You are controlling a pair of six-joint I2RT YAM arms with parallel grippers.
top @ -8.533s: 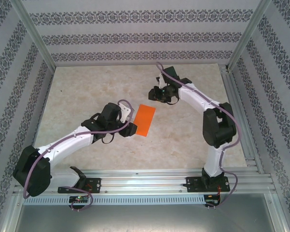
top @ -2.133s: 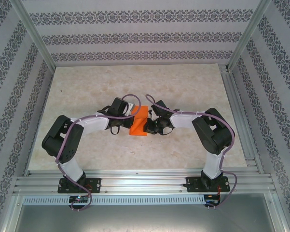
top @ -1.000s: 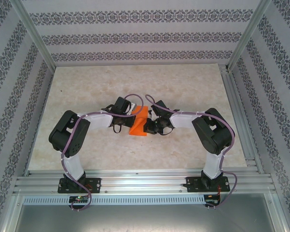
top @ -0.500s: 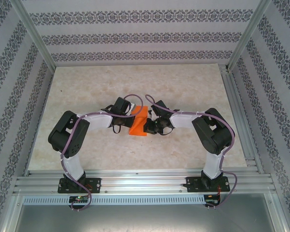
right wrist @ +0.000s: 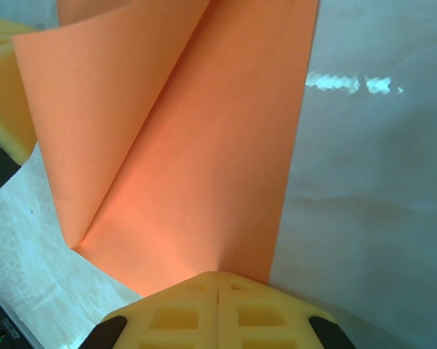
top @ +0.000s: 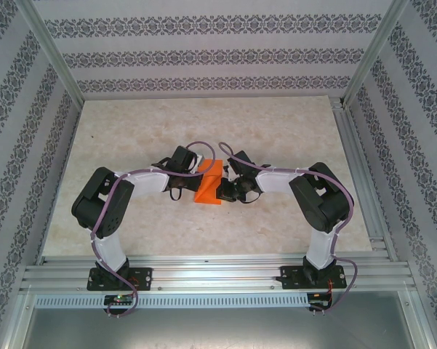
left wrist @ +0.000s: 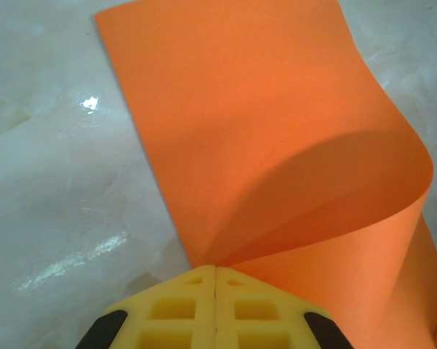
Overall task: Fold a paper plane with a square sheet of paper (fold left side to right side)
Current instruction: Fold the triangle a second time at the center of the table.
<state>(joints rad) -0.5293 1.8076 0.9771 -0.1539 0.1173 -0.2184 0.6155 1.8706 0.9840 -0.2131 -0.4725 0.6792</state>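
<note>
Spreading under everything is the pale marbled table surface (top: 131, 131), and it is carrying one thing — a rectangular sheet of thin bright orange paper (top: 208, 187). The paper is sitting near the middle of the surface, a little nearer the near edge than the far one.

Two white-and-black robot arms are reaching in from that near edge. The left arm (top: 105, 207) is bending in from the left side and the right arm (top: 323, 196) from the right. Their wrists are meeting at the sheet.

The sheet is not lying flat. From above it is rising into a ridge between the two wrists. In the left wrist view the sheet (left wrist: 225, 109) is partly lying on the surface, while its other side is curling up and over in a soft loop that is casting a shadow on the flat part. In the right wrist view the sheet (right wrist: 203, 160) is showing two panels meeting in a valley, one of them standing up off the surface.

The left gripper (left wrist: 215, 270), with yellow latticed fingers, is pressing its tips together where the loop's layers are converging — it is pinching the sheet. The right gripper (right wrist: 217, 275) is doing the same on the opposite edge, its yellow tips closing with no gap on the paper's border.
</note>
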